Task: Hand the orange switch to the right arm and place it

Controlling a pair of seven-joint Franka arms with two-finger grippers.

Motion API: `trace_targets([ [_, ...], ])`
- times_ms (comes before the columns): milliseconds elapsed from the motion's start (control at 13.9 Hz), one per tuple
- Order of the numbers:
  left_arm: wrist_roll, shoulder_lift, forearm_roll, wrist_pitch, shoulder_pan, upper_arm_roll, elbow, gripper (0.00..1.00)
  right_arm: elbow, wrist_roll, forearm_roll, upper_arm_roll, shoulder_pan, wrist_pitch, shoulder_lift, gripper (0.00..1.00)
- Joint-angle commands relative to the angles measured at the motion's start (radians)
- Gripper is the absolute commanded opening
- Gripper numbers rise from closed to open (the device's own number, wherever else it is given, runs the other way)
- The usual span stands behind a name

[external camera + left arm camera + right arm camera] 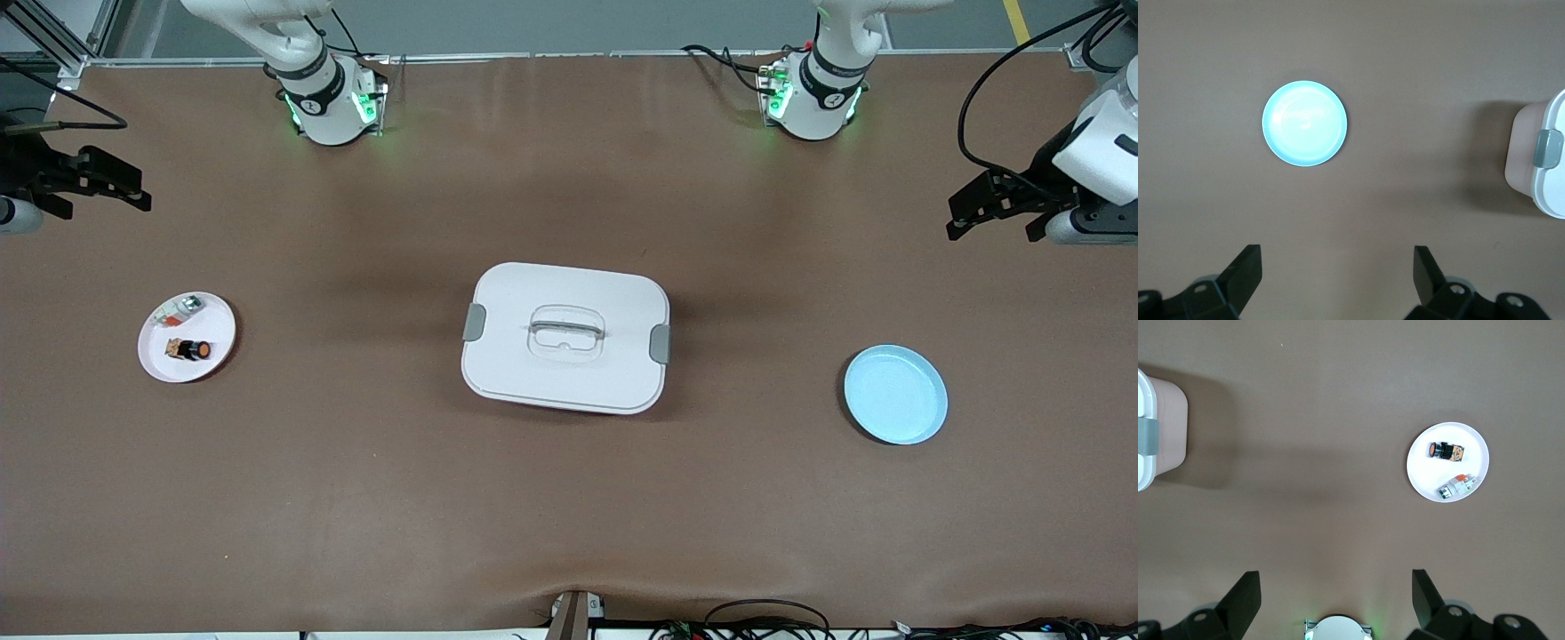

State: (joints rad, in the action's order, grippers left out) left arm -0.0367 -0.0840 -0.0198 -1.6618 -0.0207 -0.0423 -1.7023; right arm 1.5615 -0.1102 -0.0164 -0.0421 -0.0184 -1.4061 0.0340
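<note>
Orange-capped black push-button switch (190, 349) lies untouched on your round white plate (213, 356) at the right arm's end. Both grippers, left (996, 210) and right (100, 182), hover open above the table. Nothing has begun; first comes a pickup.

The worktop (356, 498) is plain brown. A white box (565, 337) with grey clasps sits between a pale blue plate (895, 395) and a white plate (156, 354), which holds a black switch (190, 349) with an orange cap and a silvery part (178, 309) with a red-orange strip.
</note>
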Motion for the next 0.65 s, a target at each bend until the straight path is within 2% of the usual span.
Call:
trace_targets([
  [0,-0.005,0.015,0.015,0.027,0.001,0.002,0.032,1.00,0.052,0.004,-0.002,-0.007,-0.005,-0.024,0.049,1.00],
  [432,-0.005,0.017,0.017,0.027,-0.001,0.002,0.032,1.00,0.034,0.003,0.004,0.001,0.015,-0.030,0.041,1.00],
  [576,-0.005,0.017,0.017,0.027,0.001,0.002,0.032,1.00,0.014,0.001,0.012,0.022,0.028,-0.025,0.037,1.00],
])
